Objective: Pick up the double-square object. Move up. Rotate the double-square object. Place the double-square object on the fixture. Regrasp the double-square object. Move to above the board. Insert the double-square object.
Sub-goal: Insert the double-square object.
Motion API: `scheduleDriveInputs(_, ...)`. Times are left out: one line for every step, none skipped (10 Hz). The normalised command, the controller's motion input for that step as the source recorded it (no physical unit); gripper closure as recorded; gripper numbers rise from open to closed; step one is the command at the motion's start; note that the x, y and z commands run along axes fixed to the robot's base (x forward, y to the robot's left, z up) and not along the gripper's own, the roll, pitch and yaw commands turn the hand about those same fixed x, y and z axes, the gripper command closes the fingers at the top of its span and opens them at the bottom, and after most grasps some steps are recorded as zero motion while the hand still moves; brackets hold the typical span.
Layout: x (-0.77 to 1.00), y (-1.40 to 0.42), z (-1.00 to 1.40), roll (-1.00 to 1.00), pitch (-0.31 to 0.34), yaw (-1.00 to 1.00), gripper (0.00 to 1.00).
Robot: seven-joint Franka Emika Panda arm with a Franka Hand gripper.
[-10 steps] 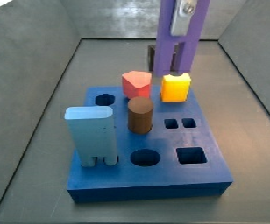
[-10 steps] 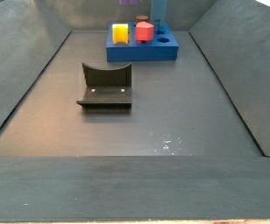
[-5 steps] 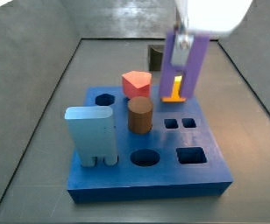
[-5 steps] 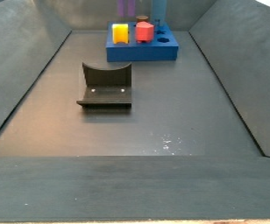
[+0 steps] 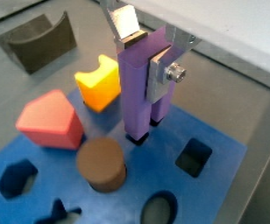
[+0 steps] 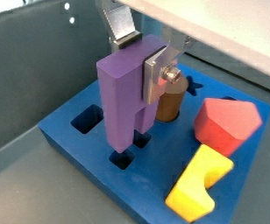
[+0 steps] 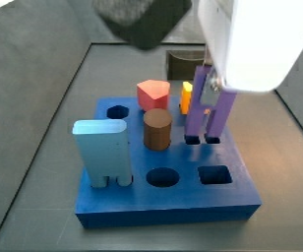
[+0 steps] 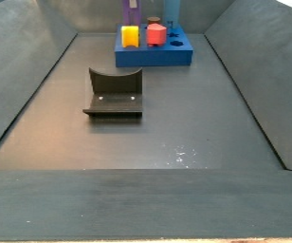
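My gripper (image 5: 145, 57) is shut on the double-square object (image 5: 144, 87), a tall purple piece held upright with its two prongs down. In a side view the object (image 7: 207, 108) stands over the blue board (image 7: 181, 197), its prong tips at the two small square holes (image 7: 203, 140). I cannot tell how deep the tips sit. In both wrist views the silver fingers (image 6: 155, 74) clamp the object's (image 6: 124, 101) upper part above the board (image 6: 67, 140). The dark fixture (image 8: 115, 92) stands apart on the floor, and it shows in a wrist view too (image 5: 38, 39).
On the board stand a yellow piece (image 7: 189, 95), a red pentagon peg (image 7: 153, 94), a brown cylinder (image 7: 157, 128) and a light blue block (image 7: 101, 148). A round hole (image 7: 162, 178) and a larger square hole (image 7: 214, 176) are open. Grey bin walls surround the floor.
The gripper has carried the purple object forward from over the yellow piece and down, so its prongs now reach the two small square holes.
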Motion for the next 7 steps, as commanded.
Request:
scheduleDriveInputs(0.0,-0.03,-0.21,0.08,0.0,0.34,1.0)
scheduleDriveInputs(-0.09,0.0,-0.2,0.06,-0.01,0.33,1.0)
scheduleDriveInputs(-0.09,0.04,-0.2,-0.02,-0.04,0.38,1.0)
scheduleDriveInputs(0.0,0.0,-0.11,0.0,0.0,0.27,1.0)
scheduleDriveInputs(0.0,0.0,-0.06,0.0,-0.024,0.0,1.0)
scheduleDriveInputs(0.05,0.0,-0.01,0.0,-0.056,0.0,1.0)
scheduleDriveInputs(0.11,0.0,-0.08,0.0,-0.089,0.0,1.0)
